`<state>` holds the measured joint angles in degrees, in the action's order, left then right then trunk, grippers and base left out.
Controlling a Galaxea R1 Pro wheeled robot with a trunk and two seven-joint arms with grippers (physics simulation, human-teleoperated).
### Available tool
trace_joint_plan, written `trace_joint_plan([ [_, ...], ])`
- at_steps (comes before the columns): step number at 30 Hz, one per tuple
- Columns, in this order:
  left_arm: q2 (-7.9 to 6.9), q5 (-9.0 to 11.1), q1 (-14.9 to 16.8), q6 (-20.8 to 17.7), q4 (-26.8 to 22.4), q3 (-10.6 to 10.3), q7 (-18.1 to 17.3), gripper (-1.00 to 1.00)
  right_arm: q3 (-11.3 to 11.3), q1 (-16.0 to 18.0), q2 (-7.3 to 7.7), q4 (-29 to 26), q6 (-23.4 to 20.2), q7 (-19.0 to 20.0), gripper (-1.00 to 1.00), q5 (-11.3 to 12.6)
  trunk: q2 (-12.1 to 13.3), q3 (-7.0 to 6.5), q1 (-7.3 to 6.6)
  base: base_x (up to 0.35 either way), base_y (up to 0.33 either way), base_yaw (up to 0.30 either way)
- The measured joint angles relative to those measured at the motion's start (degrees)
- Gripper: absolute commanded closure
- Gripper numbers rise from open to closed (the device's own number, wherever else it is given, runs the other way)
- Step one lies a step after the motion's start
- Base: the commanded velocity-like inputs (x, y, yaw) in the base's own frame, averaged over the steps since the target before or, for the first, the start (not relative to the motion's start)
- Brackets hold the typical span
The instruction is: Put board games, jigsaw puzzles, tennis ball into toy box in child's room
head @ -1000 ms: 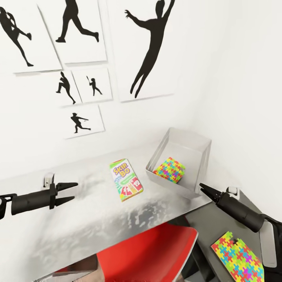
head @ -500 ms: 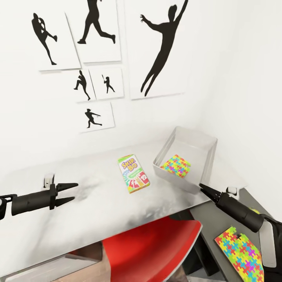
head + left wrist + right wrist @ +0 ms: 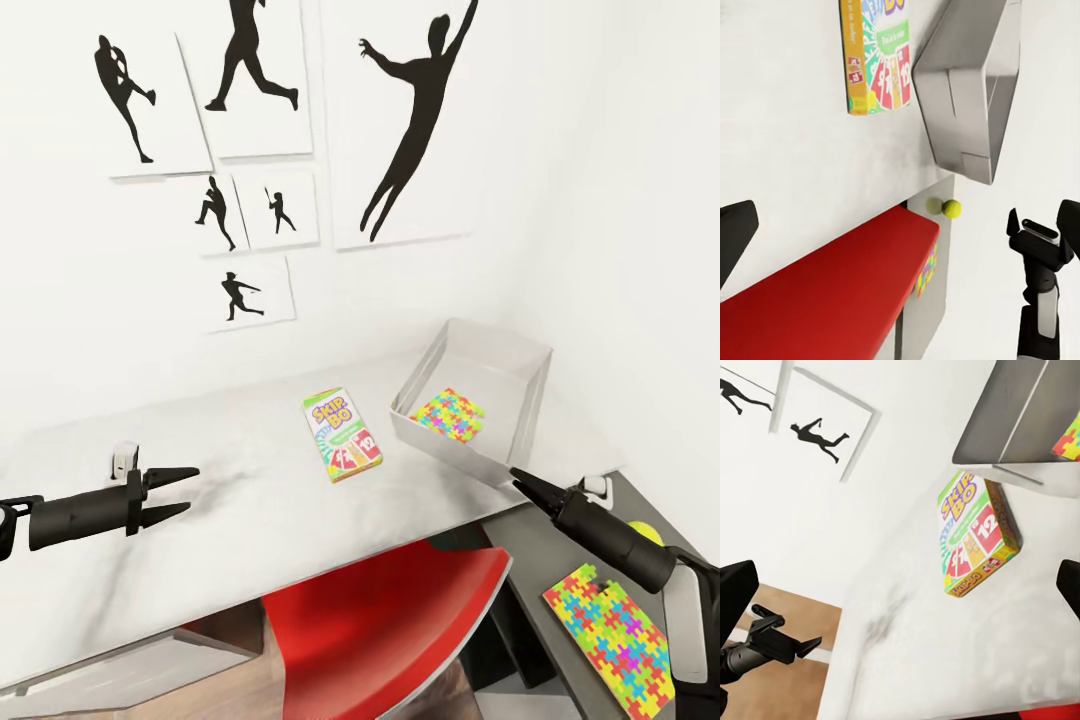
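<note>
The "SKIP BO" board game (image 3: 343, 436) lies flat on the pale table (image 3: 250, 490), just left of the grey toy box (image 3: 520, 375). One jigsaw puzzle (image 3: 449, 415) lies inside the toy box. A second jigsaw puzzle (image 3: 612, 640) rests on the table's dark end section, near the tennis ball (image 3: 650, 535). My left gripper (image 3: 192, 488) hovers open over the table's left part, well away from the game. My right gripper (image 3: 516, 474) hangs open and empty at the toy box's near corner. The right wrist view shows the game (image 3: 975, 540) and the toy box (image 3: 1020, 420).
A red chair (image 3: 400, 620) is tucked under the table's front edge. Silhouette posters (image 3: 410, 120) hang on the white wall behind, and a side wall closes off the corner to the right of the toy box.
The camera has shifted, so the whole scene has slid a little in the picture and the tennis ball has come into view. Both arms hold the same pose.
</note>
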<state>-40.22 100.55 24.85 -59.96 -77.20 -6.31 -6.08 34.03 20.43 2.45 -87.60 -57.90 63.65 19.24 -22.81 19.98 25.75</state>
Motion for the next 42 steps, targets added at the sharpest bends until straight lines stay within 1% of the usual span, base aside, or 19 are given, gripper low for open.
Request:
trace_joint_plan([
  [12, -0.11, 0.0, 0.0, 0.0, 0.0, 0.0, 0.0, -1.00, 0.0, 0.0, 0.01, 0.0, 0.0, -0.1, -1.00, 0.2, 0.0, 0.00, 0.00, -0.010, 0.011, 0.000],
  [22, -0.15, -0.1, 0.0, 0.0, 0.0, 0.0, 0.0, -1.00, 0.0, 0.0, 0.01, 0.0, 0.0, 0.0, -1.00, 0.2, 0.0, 0.00, 0.02, -0.132, 0.183, 0.017],
  [30, -0.23, 0.0, -0.1, 0.0, 0.0, 0.0, 0.0, -1.00, 0.0, 0.0, 0.01, 0.0, 0.0, 0.0, -1.00, 0.2, 0.0, -0.13, 0.00, -0.098, 0.089, 0.146],
  [42, -0.42, 0.1, -0.1, 0.0, 0.0, 0.3, 0.0, -1.00, 0.0, 0.0, 0.01, 0.1, 0.0, 0.1, -1.00, 0.2, 0.0, -0.94, 0.00, -0.010, 0.008, 0.183],
])
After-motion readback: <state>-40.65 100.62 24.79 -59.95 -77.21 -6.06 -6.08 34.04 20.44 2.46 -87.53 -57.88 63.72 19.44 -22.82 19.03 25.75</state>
